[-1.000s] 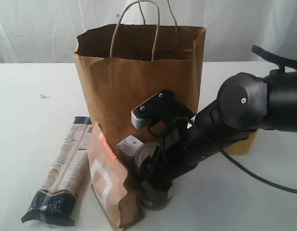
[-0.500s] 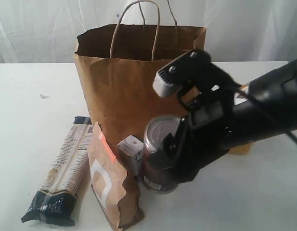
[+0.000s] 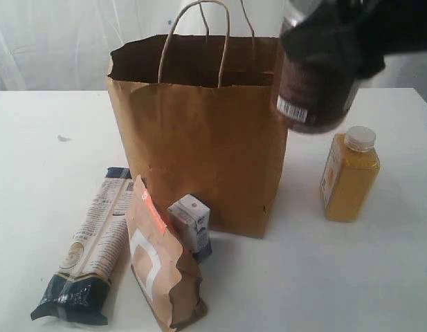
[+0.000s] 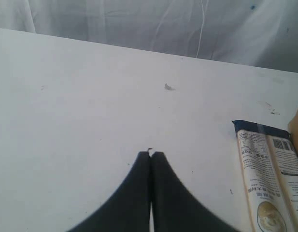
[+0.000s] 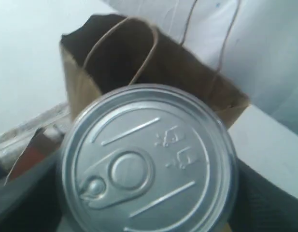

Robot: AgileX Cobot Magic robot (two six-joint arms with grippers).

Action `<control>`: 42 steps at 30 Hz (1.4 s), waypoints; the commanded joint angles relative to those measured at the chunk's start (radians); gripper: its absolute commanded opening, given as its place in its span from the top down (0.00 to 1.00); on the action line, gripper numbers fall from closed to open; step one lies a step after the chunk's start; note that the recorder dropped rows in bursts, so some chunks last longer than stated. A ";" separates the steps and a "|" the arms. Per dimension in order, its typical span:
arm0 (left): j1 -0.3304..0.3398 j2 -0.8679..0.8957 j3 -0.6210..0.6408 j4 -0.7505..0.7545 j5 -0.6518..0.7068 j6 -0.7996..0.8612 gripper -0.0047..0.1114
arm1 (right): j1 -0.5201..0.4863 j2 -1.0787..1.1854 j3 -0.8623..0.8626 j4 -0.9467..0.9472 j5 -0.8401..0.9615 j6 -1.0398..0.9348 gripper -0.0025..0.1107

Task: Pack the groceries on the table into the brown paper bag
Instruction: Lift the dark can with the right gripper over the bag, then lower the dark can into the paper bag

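Exterior view: right gripper (image 3: 332, 43) holds pull-tab can (image 3: 311, 97) high beside paper bag (image 3: 199, 145).

Pretty sure this is a lab-style test setup: plain white table (image 3: 47, 138), white sheeting (image 3: 54, 41) hung behind it, and a paper bag (image 3: 199, 152) staged on top.

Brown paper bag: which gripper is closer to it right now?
Right. The right gripper holds the can up beside the top of the bag; the left gripper sits shut over the table, out past the pasta packet.
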 commanded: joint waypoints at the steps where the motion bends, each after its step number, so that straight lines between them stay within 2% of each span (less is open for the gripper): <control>1: -0.007 -0.004 0.004 -0.001 -0.003 -0.003 0.96 | -0.001 0.060 -0.129 -0.135 -0.048 0.092 0.98; 9: -0.007 -0.004 0.004 -0.001 -0.003 -0.003 0.96 | -0.001 0.248 -0.321 -0.198 -0.066 0.138 0.98; 16: -0.007 -0.004 0.004 -0.001 -0.003 -0.003 0.96 | -0.008 0.388 -0.398 -0.209 -0.064 0.138 0.98; 25: -0.007 -0.004 0.004 -0.001 -0.003 -0.003 0.96 | -0.026 0.468 -0.412 -0.213 -0.088 0.142 0.98; 31: -0.007 -0.004 0.004 -0.001 -0.003 -0.003 0.96 | -0.026 0.477 -0.412 -0.112 -0.152 0.129 0.98; 42: -0.007 -0.004 0.004 -0.001 -0.003 -0.003 0.96 | -0.026 0.542 -0.410 -0.077 -0.102 0.129 0.98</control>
